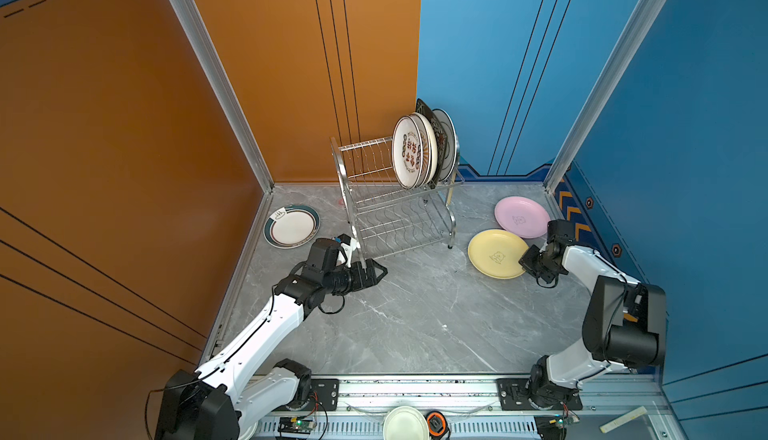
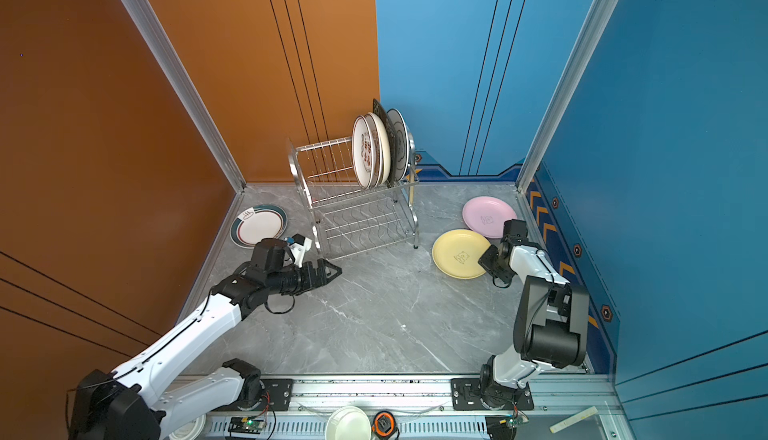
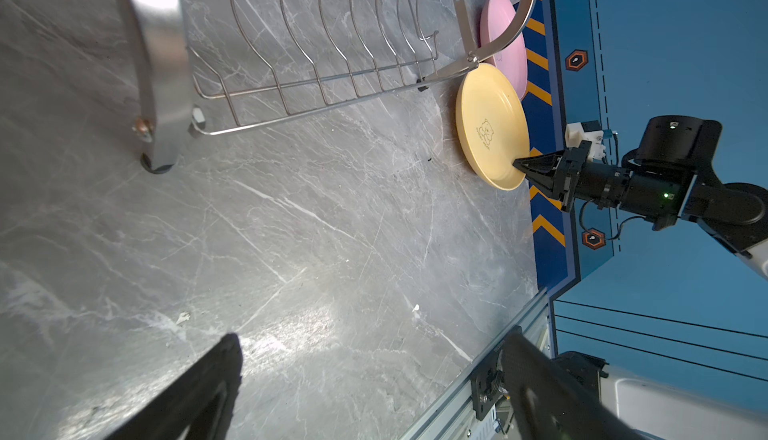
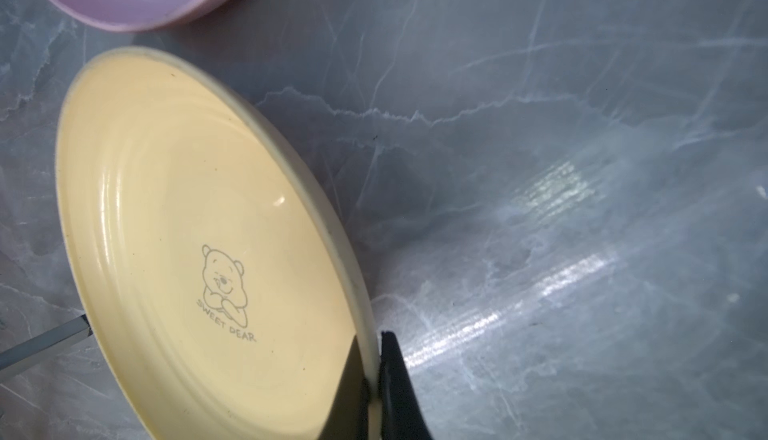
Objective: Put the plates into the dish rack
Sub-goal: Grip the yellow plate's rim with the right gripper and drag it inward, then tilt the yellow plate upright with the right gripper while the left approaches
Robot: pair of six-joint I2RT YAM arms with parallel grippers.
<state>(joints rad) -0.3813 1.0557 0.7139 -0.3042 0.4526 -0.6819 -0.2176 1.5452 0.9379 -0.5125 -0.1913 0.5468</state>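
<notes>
Grey marble tabletop (image 1: 415, 313) carries dish rack (image 1: 395, 213); teal-rimmed plate (image 1: 291, 226), yellow plate (image 1: 494, 253), pink plate (image 1: 521, 217).

Plates (image 1: 415, 155) fill the dish rack (image 1: 395, 209) at right; left slots free.

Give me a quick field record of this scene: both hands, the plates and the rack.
Right hand: shut on the pale yellow plate at its rim
Left hand: open, empty, by the dish rack near foot
Top tier: red-lettered plate leftmost of several standing upright
Lower tier: no plates
On table: pink plate, teal-rimmed plate
</notes>
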